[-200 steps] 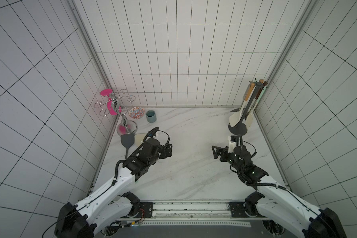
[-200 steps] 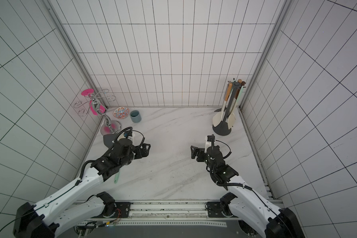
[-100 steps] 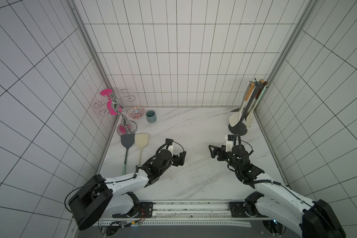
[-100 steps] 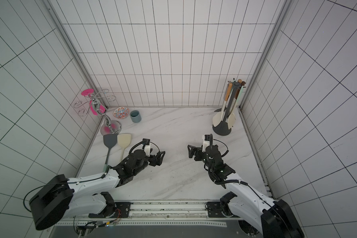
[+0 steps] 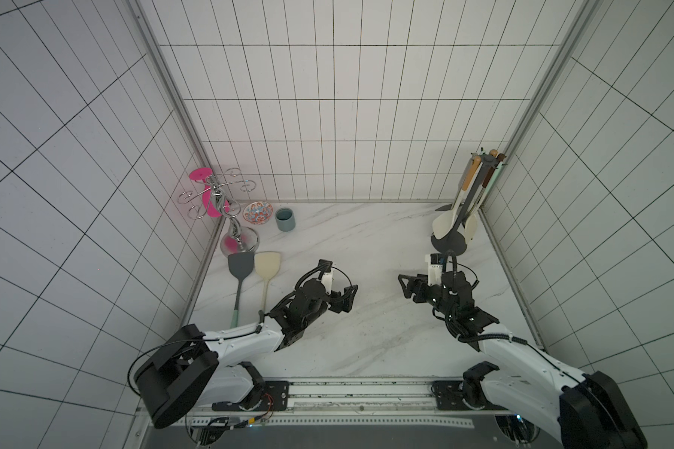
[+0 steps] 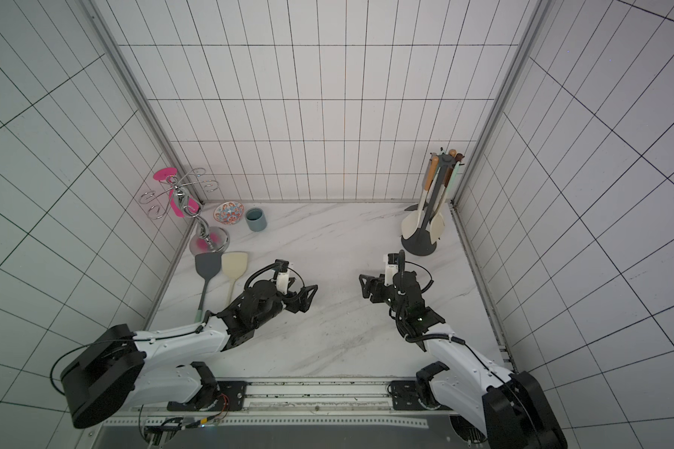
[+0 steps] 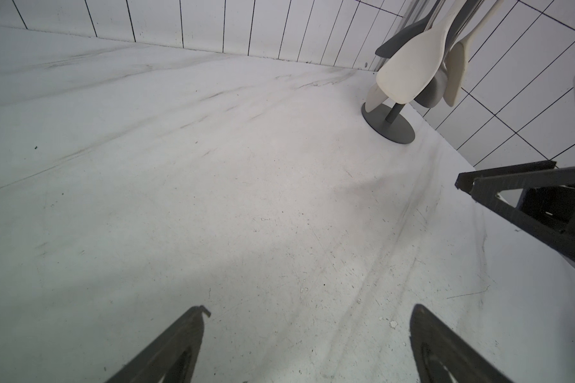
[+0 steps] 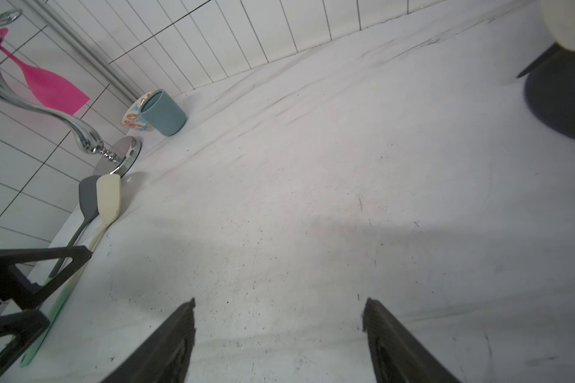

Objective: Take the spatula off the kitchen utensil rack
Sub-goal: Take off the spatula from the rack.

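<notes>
Picture the table [image 5: 370, 342] as a clock seen from above, with 12 at the back wall and 6 at the robot.

The kitchen utensil rack [image 5: 450, 245] [image 6: 419, 245] stands up tall in the corner at about 2 o'clock. A few long tools hang from its top with their wide ends down by the round foot.

Two spatulas are off the rack. They lie flat on the table at about 9 o'clock, close to the side wall. The grey spatula [image 5: 241, 266] [image 6: 208, 266] is nearer the wall, and the cream spatula [image 5: 267, 265] [image 6: 234, 265] is just beside it. I cannot tell if they touch. Both lie the long way from front to back. Their flat wide ends point to 12 o'clock and their thin handles point to 6 o'clock. The grey handle has a pale green tip.

Just behind the wide ends, at about 10 o'clock, stands a shiny stand [image 5: 237, 233] with a pink thing on it. A painted bowl [image 5: 257, 213] and a blue cup [image 5: 285, 219] sit near it by the back wall.

The left claw [image 5: 349, 299] [image 7: 309, 310] is near the middle of the table and points to 3 o'clock. It is wide open and has nothing in it. The right claw [image 5: 403, 287] [image 8: 279, 301] faces it and points to 9 o'clock. Its jaws are apart too, with only bare table between them.
</notes>
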You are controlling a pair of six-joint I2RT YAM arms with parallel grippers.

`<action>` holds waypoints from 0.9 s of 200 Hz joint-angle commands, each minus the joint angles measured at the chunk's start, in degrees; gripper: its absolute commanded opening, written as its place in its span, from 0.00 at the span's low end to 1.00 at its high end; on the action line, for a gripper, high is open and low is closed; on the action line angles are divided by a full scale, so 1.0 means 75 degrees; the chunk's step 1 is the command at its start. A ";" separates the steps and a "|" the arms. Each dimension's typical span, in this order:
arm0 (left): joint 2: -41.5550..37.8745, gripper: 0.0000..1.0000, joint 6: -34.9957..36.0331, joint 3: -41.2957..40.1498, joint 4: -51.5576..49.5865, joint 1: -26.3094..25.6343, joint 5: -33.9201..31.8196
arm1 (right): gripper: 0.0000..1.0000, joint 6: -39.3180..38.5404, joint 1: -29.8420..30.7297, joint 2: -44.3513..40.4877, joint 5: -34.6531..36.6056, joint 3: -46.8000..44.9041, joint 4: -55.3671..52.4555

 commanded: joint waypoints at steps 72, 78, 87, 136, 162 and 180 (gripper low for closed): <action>0.0033 0.97 -0.0058 0.0181 0.0203 0.0057 0.0217 | 0.65 0.0837 -0.4065 0.0920 -0.1702 0.1799 -0.0105; 0.0033 0.97 -0.0070 0.0184 0.0201 0.0077 0.0254 | 0.65 0.0847 -0.4235 0.1044 -0.1703 0.1982 -0.0048; 0.0014 0.97 -0.0114 0.0181 0.0181 0.0130 0.0324 | 0.64 0.0829 -0.4439 0.1234 -0.1653 0.2254 0.0091; 0.0041 0.97 -0.0649 -0.0079 0.0541 0.0829 0.1087 | 0.58 0.0350 -0.4831 0.2631 -0.1309 0.3519 0.1410; 0.0266 0.97 -0.0951 -0.0168 0.0852 0.1134 0.1549 | 0.53 -0.0016 -0.4890 0.3342 -0.1536 0.4256 0.1892; 0.0411 0.97 -0.1010 -0.0161 0.0991 0.1188 0.1742 | 0.51 -0.0273 -0.4888 0.3652 -0.1573 0.4626 0.2160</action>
